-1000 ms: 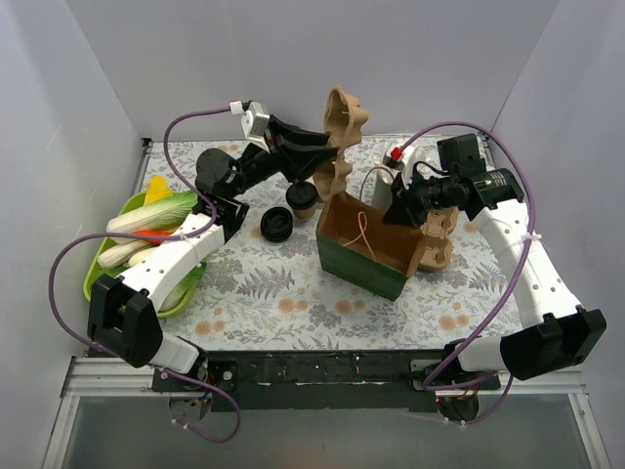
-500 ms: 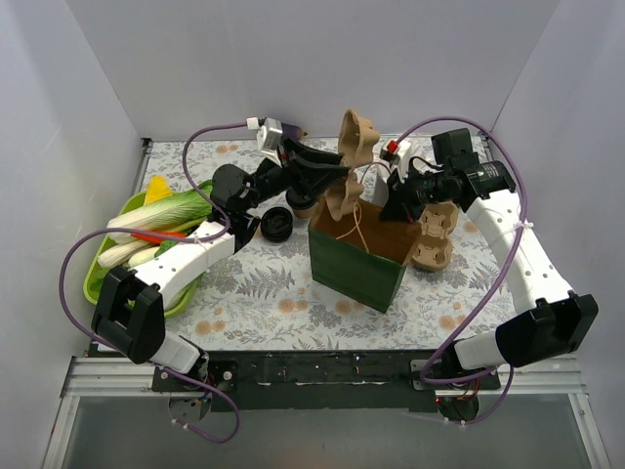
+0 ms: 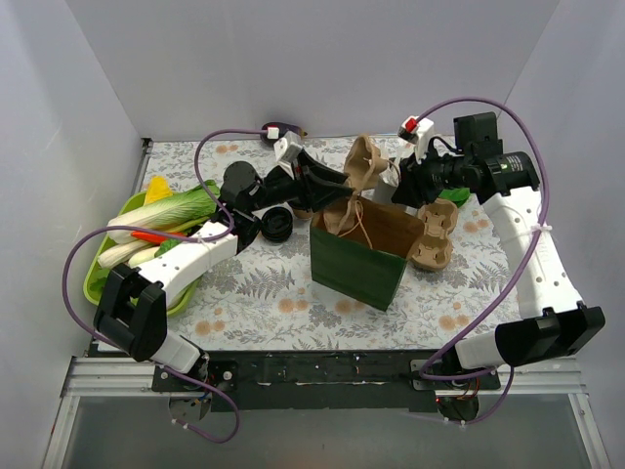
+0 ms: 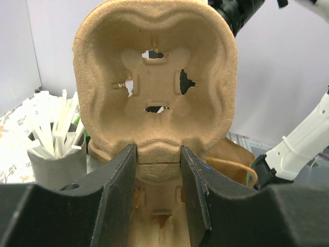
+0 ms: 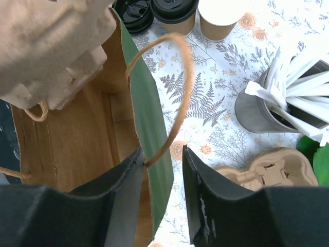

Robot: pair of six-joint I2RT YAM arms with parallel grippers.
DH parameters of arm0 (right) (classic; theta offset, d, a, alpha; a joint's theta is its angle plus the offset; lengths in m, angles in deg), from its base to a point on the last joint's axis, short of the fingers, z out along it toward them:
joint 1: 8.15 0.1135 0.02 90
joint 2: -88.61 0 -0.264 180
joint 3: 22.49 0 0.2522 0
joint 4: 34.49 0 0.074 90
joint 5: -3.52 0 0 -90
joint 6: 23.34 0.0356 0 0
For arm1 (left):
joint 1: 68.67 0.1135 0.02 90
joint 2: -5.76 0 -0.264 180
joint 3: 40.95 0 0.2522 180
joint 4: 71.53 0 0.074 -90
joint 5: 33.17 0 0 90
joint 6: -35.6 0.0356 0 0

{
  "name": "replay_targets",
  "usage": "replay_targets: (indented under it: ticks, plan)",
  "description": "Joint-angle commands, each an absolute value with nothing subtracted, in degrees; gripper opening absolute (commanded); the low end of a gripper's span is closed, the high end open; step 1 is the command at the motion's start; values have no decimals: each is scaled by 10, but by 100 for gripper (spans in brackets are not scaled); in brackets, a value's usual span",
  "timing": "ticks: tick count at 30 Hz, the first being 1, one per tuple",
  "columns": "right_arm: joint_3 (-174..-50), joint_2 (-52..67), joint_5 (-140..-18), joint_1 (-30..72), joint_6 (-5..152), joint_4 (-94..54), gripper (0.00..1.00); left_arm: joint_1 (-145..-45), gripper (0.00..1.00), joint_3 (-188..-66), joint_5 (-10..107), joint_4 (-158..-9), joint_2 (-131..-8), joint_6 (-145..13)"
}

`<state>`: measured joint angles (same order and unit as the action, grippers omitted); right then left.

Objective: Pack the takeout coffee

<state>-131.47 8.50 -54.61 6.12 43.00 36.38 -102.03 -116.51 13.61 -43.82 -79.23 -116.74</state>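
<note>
**Operator:** What has changed in the last second?

**Guide:** Your left hand (image 4: 158,159) has brought the cup tray (image 4: 154,92) from high at the back down over the mouth of the bag (image 3: 356,259). Its fingers are clamped on the tray's narrow middle. Your right hand (image 5: 162,164) has risen without the bag. It is closing at the rim beside the handle (image 5: 169,77), and the bag now stands more upright with its mouth open.

**Operator:** Where is the coffee?

**Guide:** The coffee (image 5: 175,11) is not yet packed. It stands on the counter (image 3: 264,283) outside the bag, between the stack of lids (image 5: 133,13) and the open cup (image 5: 221,18). Neither hand touches it. The step in hand appears to be loading the tray, with the coffee to follow. Keep your right hand at the rim until the tray clears the handle.
</note>
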Motion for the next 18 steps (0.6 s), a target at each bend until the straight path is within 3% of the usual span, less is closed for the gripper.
replay_targets:
  ticks: [1,2,5,8,18]
  plan:
    - [-1314,106,-534,50,442,361,37,-1022,0,-1178,110,-502,-757,-1105]
    - [-1313,106,-519,49,442,354,27,-1023,0,-1182,108,-511,-755,-1098]
    - [-1325,93,-489,46,443,349,11,-1023,0,-1192,110,-522,-751,-1084]
    - [-1355,71,-468,46,444,353,2,-1027,0,-1218,128,-508,-759,-1076]
    - [-1359,54,-447,46,457,348,1,-1036,0,-1296,205,-494,-764,-1042]
